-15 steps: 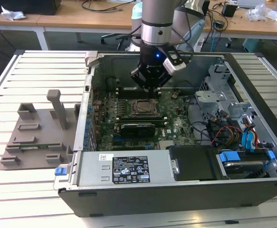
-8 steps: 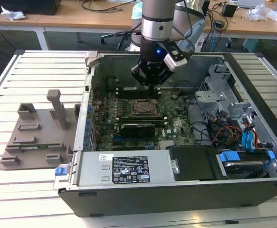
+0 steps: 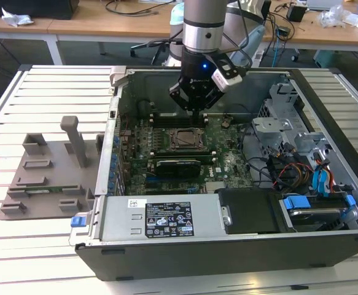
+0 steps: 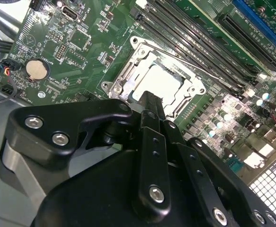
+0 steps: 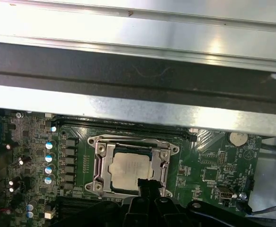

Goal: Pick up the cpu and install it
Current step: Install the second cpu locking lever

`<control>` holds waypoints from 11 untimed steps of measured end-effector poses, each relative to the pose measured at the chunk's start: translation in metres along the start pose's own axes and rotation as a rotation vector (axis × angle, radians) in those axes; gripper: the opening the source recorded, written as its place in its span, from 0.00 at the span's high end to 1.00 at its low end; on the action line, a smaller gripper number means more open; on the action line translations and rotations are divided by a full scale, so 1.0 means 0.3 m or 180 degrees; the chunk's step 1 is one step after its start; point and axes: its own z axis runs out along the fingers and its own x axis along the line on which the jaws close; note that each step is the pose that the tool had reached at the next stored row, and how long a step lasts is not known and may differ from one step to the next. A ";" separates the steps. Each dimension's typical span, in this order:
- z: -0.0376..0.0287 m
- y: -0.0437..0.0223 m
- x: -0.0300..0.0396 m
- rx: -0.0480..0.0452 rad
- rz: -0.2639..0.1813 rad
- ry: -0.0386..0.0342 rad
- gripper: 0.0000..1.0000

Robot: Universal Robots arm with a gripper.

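Observation:
The cpu (image 5: 130,168) lies flat inside the metal socket frame (image 5: 102,161) on the green motherboard, its silvery top facing up. It shows again in the second wrist view, cpu (image 4: 164,82), within the socket frame (image 4: 123,78). My gripper (image 3: 194,109) hangs inside the open computer case, a little above the socket's far edge. In both wrist views the black fingertips (image 4: 149,100) come together over the edge of the cpu with nothing between them. The gripper (image 5: 146,183) is shut and holds nothing.
Black memory slots (image 4: 199,45) run beside the socket, and a coin battery (image 4: 36,69) sits on the board. The case wall (image 5: 138,61) stands close behind the socket. A drive cage with cables (image 3: 301,160) is at the exterior view's right, a grey fixture (image 3: 50,175) at its left.

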 end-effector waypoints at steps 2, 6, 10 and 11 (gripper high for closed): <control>0.000 0.000 0.000 0.0000 0.0000 0.0000 0.89; -0.001 -0.007 0.001 0.0000 0.0000 0.0000 0.89; 0.003 -0.031 0.005 -0.0063 0.0001 -0.0005 0.89; 0.006 -0.044 0.007 -0.0121 0.0001 -0.0011 0.89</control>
